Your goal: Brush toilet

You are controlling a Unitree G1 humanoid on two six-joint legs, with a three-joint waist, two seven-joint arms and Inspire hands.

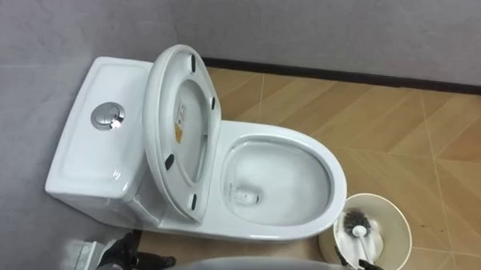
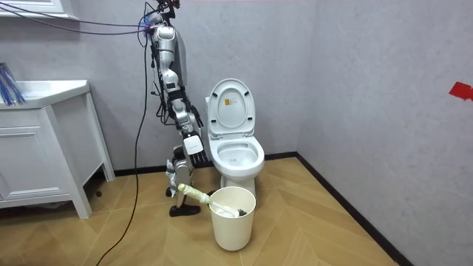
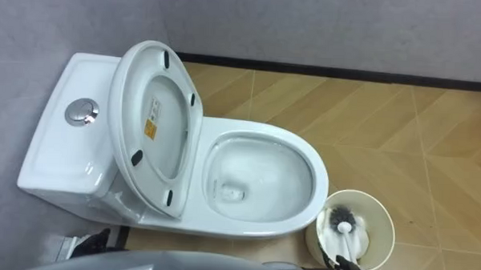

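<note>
Right hand (image 3: pixel 350 269) open above brush (image 3: pixel 343 231) handle; bristles in bucket (image 3: pixel 386 212) beside toilet (image 3: pixel 306 203).

**Inspector:** Access to the bowl?

**Assistant:** The white ceramic toilet (image 1: pixel 289 133) has its white oval seat and lid (image 1: pixel 180 133) raised, so the bowl mouth is open from above.

**Inspector:** Obstructions?

**Assistant:** A cream round bucket (image 1: pixel 402 229) stands just beside the front rim, with a white-handled black-bristled brush (image 1: pixel 356 227) in it. The tan wooden floor (image 1: pixel 433 126) beyond is free. A grey wall (image 1: pixel 324 30) closes the far side.

Soft even light, faint sheen on toilet (image 1: pixel 81 157)
</note>
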